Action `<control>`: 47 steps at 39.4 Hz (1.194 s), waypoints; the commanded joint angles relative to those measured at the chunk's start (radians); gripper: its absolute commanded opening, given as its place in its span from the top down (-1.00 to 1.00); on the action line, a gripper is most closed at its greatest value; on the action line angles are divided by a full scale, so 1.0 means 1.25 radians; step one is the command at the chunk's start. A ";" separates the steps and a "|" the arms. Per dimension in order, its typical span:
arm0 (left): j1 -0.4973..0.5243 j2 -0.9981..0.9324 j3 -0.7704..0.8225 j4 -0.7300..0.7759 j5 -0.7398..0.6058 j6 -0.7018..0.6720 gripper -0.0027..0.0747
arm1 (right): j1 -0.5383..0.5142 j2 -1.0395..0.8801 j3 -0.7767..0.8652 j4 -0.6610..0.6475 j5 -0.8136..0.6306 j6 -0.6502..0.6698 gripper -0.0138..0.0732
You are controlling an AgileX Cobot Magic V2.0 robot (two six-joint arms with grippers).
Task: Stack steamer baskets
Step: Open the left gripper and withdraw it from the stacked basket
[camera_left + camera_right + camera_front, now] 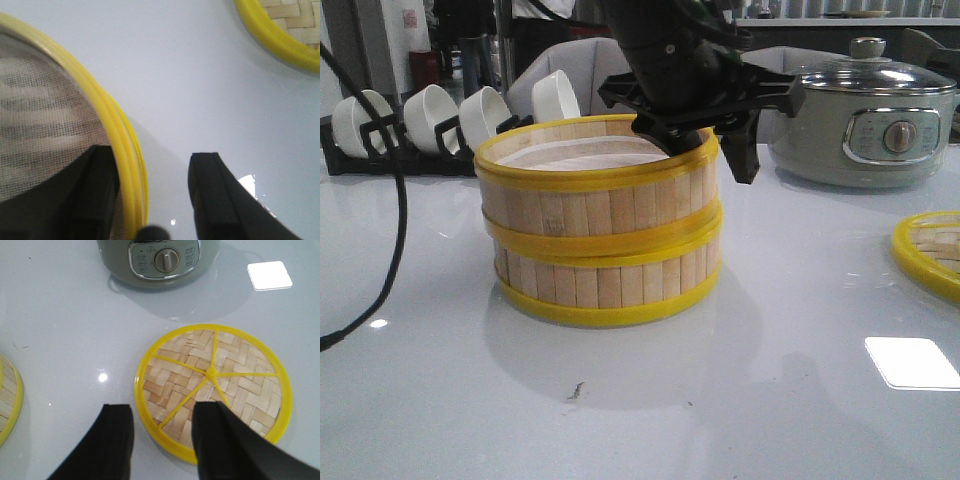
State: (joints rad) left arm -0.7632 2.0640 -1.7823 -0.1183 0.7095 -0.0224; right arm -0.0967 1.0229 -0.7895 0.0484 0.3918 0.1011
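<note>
Two steamer baskets stand stacked mid-table, the upper basket [590, 190] resting a little off to the left on the lower basket [610, 285]. My left gripper [705, 150] is open and straddles the upper basket's right rim [122, 145]. One finger is inside over the paper liner [40, 110]. The other finger [210, 190] hangs outside, well off the wall. My right gripper [162, 407] is open high over the table, and does not show in the front view.
The flat woven lid [215, 385] with its yellow rim lies at the table's right [930, 250], its near edge well below my right fingers. Behind it stands an electric pot [865, 120]. White bowls in a rack [430, 120] line the back left. A black cable [395, 220] hangs at left.
</note>
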 commanded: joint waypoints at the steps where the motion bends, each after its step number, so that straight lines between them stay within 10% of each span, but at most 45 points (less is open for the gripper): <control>1: -0.004 -0.055 -0.042 -0.007 -0.054 0.002 -0.11 | -0.004 -0.005 -0.031 -0.001 -0.062 -0.003 -0.22; 32: 0.199 -0.108 -0.292 0.113 0.151 -0.087 -0.09 | -0.004 0.010 -0.031 -0.001 -0.070 -0.003 -0.22; 47: 0.391 -0.245 -0.290 0.131 0.188 -0.087 0.70 | -0.004 0.010 -0.031 -0.001 -0.080 -0.003 -0.22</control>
State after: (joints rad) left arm -0.3281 1.8568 -2.1122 0.0380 0.9923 -0.1223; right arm -0.0967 1.0474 -0.7895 0.0484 0.3802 0.1011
